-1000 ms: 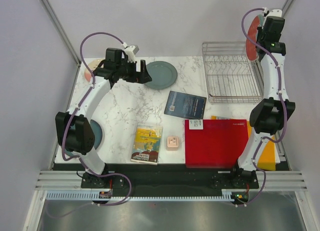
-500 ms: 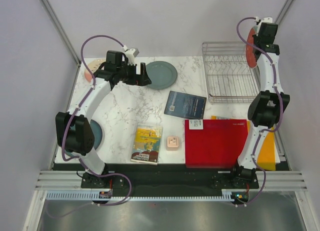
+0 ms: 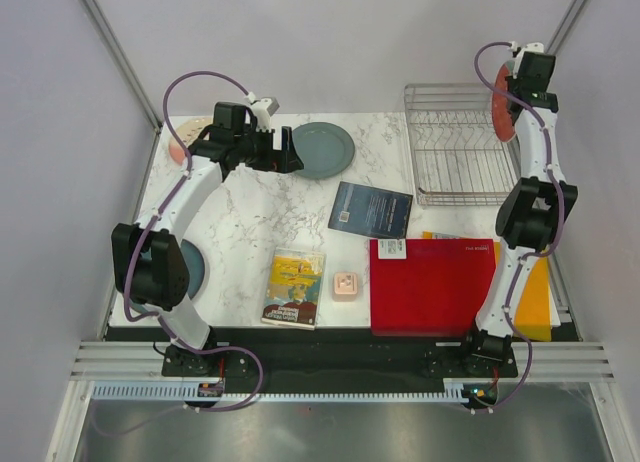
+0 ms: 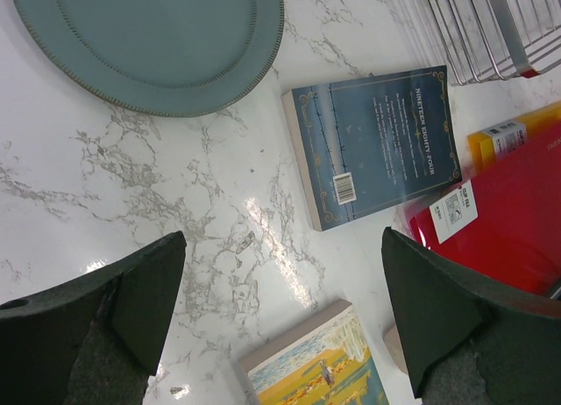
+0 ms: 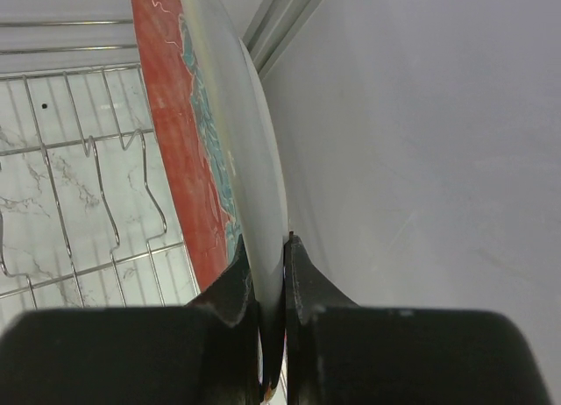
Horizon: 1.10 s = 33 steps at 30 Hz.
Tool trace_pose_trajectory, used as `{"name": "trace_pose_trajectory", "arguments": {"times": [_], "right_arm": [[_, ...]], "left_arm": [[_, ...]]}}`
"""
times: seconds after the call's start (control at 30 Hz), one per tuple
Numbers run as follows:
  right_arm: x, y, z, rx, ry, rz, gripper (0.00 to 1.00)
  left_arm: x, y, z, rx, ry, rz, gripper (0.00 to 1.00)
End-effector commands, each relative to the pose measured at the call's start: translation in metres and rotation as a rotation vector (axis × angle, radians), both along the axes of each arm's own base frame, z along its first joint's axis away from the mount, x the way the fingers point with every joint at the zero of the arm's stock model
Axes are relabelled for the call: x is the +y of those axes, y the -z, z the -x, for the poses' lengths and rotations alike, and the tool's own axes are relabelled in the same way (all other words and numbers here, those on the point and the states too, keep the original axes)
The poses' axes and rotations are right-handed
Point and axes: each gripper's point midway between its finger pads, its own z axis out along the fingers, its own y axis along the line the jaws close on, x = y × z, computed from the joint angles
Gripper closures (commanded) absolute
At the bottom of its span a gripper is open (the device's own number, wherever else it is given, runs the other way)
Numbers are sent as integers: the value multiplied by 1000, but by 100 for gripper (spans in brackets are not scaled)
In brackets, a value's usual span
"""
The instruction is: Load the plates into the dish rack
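My right gripper (image 3: 510,100) is shut on the rim of the red plate with teal floral pattern (image 3: 499,110). It holds the plate on edge over the right side of the silver wire dish rack (image 3: 460,147). In the right wrist view the plate (image 5: 188,142) stands upright between my pinching gripper (image 5: 267,263) and the rack wires (image 5: 88,159). My left gripper (image 3: 290,154) is open and empty beside the grey-green plate (image 3: 322,149), which also shows in the left wrist view (image 4: 149,46). The dark teal-blue plate (image 3: 194,268) lies half hidden under the left arm. The cream-and-pink plate (image 3: 180,142) lies at the far left.
A dark blue book (image 3: 371,209) lies in front of the rack. A yellow picture book (image 3: 294,287) and a small pink block (image 3: 346,284) lie near the front. A red flat mat (image 3: 432,285) covers the front right. The enclosure wall is close behind the right gripper.
My right arm has lowered the red plate, closer over the rack's right side. The left arm has hardly moved.
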Motion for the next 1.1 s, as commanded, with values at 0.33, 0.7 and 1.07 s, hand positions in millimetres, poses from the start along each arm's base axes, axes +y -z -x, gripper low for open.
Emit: {"name": "trace_pose_trajectory", "arguments": {"times": [0.33,0.7,1.07], "right_arm": [[-11,-47,-37,-238,26,48,84],[30,-124,8,-326,-46,67,15],[300,-78,33,-182,-655,-303,13]], "left_arm": [[1,35,-4,48,-6,-44,0],[26,72,-57,121,-179,-64,1],[56,124,-132,196,-306,43,10]]}}
